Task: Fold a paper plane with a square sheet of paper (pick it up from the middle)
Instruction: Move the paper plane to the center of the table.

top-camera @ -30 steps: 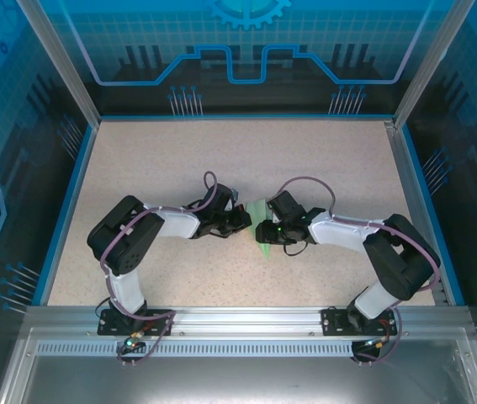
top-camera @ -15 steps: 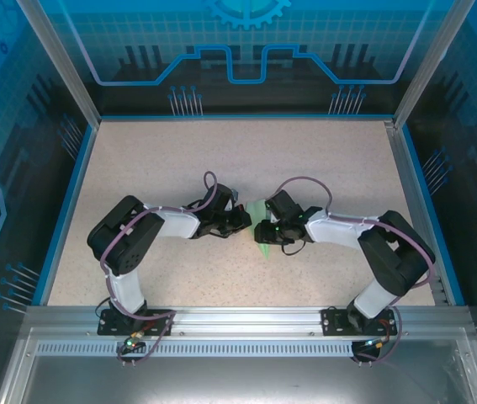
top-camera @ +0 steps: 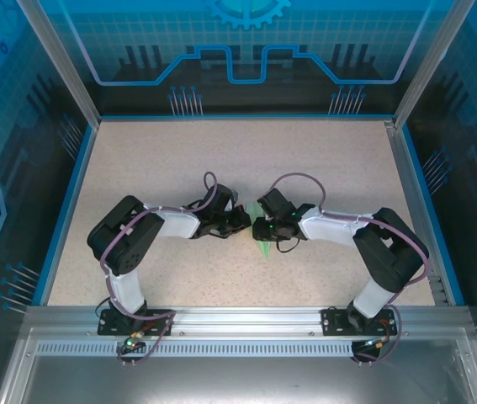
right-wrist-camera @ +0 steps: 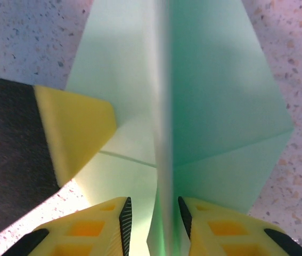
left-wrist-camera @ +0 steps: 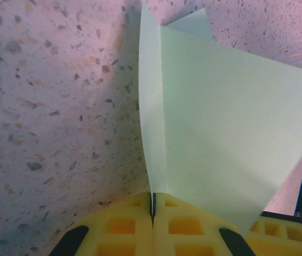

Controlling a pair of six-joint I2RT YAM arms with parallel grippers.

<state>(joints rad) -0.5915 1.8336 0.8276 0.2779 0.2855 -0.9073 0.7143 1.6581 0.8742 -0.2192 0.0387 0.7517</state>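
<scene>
The pale green sheet of paper (top-camera: 262, 247) is folded into a pointed paper plane shape with an upright middle ridge (right-wrist-camera: 163, 133) and flaps spread to both sides. My left gripper (left-wrist-camera: 153, 205) is shut on the edge of that fold, and the paper (left-wrist-camera: 220, 133) fans up and to the right from its yellow pads. Facing it at the table's centre, my right gripper (right-wrist-camera: 153, 209) is open, one finger on each side of the ridge with a small gap on either side. Both grippers, left (top-camera: 244, 222) and right (top-camera: 262, 225), meet over the paper.
The speckled beige table (top-camera: 221, 160) is bounded by a blue rim and dark walls. One yellow finger of the left gripper (right-wrist-camera: 73, 130) shows at the left of the right wrist view, lying against the paper.
The right arm has slid left, closer to the left gripper, and its jaws have narrowed around the paper's ridge. The left gripper has kept its hold and place.
</scene>
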